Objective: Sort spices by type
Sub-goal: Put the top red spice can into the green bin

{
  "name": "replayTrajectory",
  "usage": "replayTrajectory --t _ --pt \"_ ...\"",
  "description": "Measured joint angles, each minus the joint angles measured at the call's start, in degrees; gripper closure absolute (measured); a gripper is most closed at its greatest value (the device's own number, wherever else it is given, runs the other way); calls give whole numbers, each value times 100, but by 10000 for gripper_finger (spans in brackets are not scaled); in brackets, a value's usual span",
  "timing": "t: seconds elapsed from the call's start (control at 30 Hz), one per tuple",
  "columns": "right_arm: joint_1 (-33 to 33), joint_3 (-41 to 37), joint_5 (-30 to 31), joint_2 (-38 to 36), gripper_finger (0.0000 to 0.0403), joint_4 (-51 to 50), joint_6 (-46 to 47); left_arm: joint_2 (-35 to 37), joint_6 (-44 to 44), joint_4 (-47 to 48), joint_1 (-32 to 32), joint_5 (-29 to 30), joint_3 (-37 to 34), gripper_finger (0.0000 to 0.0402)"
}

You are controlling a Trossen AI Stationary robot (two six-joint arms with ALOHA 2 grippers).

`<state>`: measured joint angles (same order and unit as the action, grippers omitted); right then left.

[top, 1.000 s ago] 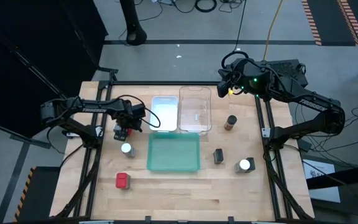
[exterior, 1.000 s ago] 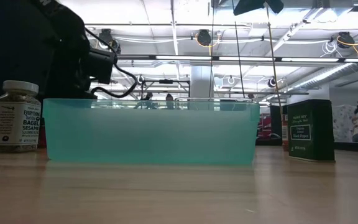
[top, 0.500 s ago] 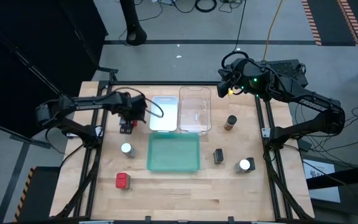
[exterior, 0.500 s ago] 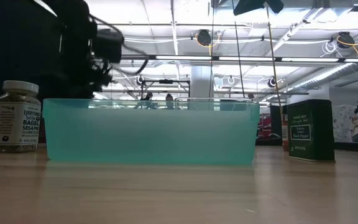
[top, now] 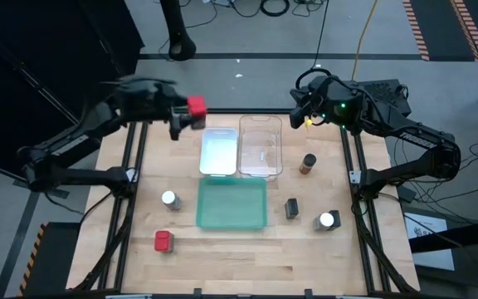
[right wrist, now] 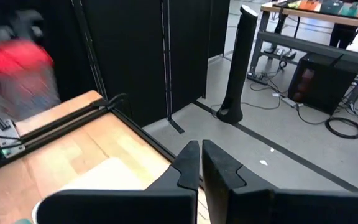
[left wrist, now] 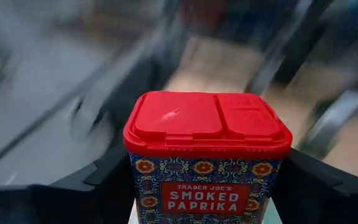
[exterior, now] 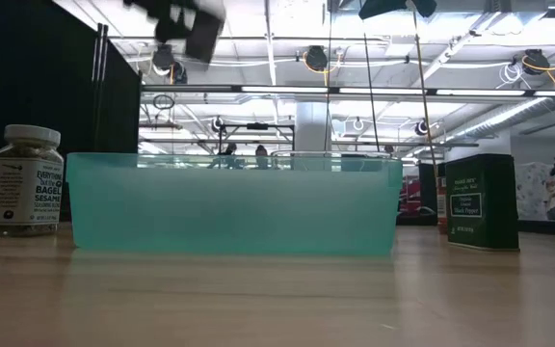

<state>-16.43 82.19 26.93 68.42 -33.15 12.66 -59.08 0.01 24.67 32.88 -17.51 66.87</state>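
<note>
Above the white tray (top: 217, 153), left gripper (top: 191, 112) gripping red paprika tin (left wrist: 207, 155) (right gripper (right wrist: 199, 163) closed)

Left gripper (top: 191, 112) raised, apparently gripping; right gripper (right wrist: 200, 163) closed.

You've got a boxy paprika tin (left wrist: 207, 155) with a bright red lid, dark blue sides covered in little red-and-yellow flowers, white lettering on a red label. Translucent teal plastic tray (top: 232, 204) on the table.

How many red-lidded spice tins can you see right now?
2. One paprika tin is held in the left gripper, lifted above the table's far left edge beside the white tray. The other red tin stands at the near left. None seems hidden.
</note>
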Motion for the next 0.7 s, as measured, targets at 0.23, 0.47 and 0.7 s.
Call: replayTrajectory --t 0.23,0.47,0.7 --pt "2 2 -39 0 403 289 -4 54 -1065 -2385 -243 -958 7 112" --pt "2 1 -1000 0 401 680 -295 -355 -1064 -2895 -715 -1108 0 112" --pt "75 2 -1832 117 338 975 -404 -851 -1018 -3419 -918 -1000 -2 112"
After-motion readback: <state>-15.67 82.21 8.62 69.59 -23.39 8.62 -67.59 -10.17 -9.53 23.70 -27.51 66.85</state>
